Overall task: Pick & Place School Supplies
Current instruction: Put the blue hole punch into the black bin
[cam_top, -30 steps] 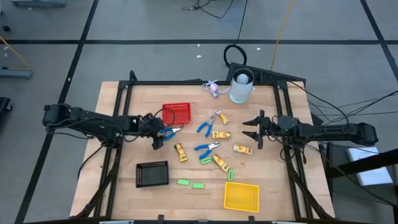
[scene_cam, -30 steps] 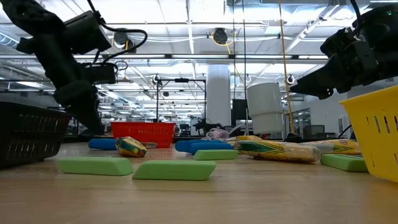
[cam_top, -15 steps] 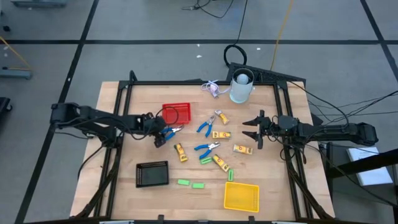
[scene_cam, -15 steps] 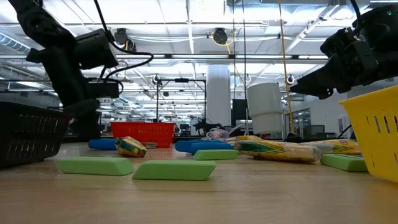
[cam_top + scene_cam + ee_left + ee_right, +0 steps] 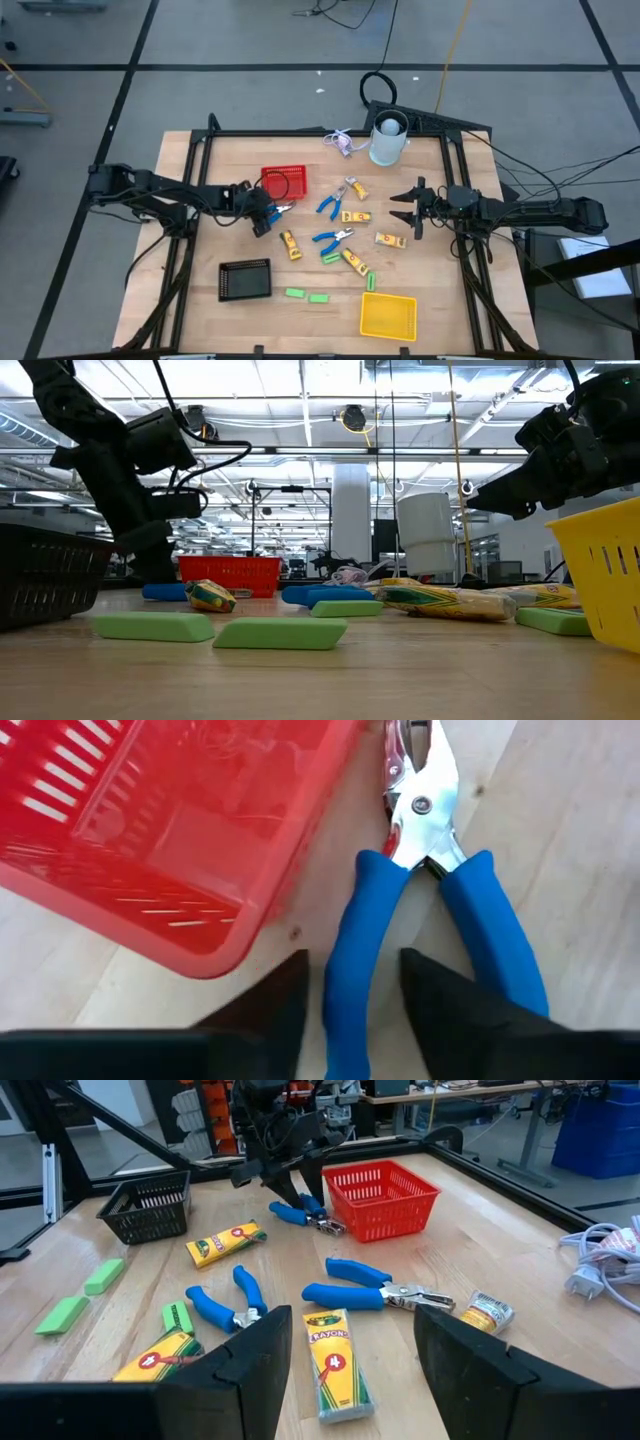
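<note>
Left hand (image 5: 262,218) sits low over the surface (image 5: 200,250) with its fingers (image 5: 265,1010) spread, one handle of the blue pliers-like tool (image 5: 425,910) running between them; it straddles that handle but has not closed on it. The tool lies flat on the wood just beside the red basket (image 5: 284,183), its metal nose close against the basket's wall.

Largest first, the surface carries three baskets: the yellow basket (image 5: 388,315) at the near edge, the black basket (image 5: 246,279) near the left side, the red one farther back. A white cup (image 5: 389,140) stands at the far edge. Between them lie two more blue-handled tools (image 5: 331,203), several yellow crayon packs (image 5: 355,216) and small green bars (image 5: 306,295).

Right hand (image 5: 410,210) waits open above the right part of the surface, near a crayon pack.

The risk, as I judge it, is the single-handle grip: closing on one leg only could let the tool pivot or swing open, and its nose may snag the red basket's mesh and drag it.
</note>
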Tool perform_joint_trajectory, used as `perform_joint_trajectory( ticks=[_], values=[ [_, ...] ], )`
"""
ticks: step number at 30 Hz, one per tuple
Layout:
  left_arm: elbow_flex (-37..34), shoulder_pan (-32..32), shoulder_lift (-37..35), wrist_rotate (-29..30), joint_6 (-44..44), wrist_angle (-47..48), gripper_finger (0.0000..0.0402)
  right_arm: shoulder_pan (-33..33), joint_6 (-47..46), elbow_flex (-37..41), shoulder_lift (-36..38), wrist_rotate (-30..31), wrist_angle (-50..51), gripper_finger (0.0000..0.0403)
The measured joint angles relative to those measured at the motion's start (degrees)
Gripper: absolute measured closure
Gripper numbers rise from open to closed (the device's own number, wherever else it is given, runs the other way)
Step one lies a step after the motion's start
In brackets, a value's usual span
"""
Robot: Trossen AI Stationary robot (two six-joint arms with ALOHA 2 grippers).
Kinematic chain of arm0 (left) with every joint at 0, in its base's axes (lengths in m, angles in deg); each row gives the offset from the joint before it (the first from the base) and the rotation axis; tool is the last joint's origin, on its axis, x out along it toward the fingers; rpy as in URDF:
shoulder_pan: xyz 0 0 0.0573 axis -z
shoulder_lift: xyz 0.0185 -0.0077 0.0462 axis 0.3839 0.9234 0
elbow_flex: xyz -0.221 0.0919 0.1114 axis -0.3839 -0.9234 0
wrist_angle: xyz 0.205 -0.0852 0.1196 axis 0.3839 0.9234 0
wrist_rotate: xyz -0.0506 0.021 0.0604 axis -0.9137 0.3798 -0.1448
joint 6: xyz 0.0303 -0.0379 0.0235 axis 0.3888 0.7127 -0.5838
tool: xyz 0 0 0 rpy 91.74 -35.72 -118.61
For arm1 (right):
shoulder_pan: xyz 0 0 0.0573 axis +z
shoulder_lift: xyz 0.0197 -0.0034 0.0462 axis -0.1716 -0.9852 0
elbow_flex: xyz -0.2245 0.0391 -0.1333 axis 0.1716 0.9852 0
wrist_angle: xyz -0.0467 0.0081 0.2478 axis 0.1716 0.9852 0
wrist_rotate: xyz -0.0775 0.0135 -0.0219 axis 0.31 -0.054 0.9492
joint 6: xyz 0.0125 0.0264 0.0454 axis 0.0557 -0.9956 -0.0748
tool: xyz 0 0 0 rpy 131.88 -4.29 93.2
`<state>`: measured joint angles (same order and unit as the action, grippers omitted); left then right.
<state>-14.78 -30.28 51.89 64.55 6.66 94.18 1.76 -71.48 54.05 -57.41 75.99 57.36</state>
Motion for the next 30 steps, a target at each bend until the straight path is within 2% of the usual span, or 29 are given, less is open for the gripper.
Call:
perform_joint_trajectory(
  ticks=[5,13,23,30],
  values=[
    [-0.03,0.0,-0.07,0.03,-1.16,1.25,0.0359,-0.01,-0.47,0.0,-0.01,-0.02,0.02,0.0202],
    [0.01,0.34,-0.06,-0.89,-1.57,2.84,0.0362,-0.01,-0.67,0.0,0.01,-0.02,0.02,0.0202],
    [-0.23,6.41,-4.77,-2.81,-0.95,4.82,0.0362,0.01,-1.1,0.0,-0.01,0.03,0.85,0.0202],
    [-0.25,10.19,-9.63,3.99,0.47,6.67,0.0362,-0.01,-1.3,0.0,0.01,0.09,0.87,0.0202]
  ],
)
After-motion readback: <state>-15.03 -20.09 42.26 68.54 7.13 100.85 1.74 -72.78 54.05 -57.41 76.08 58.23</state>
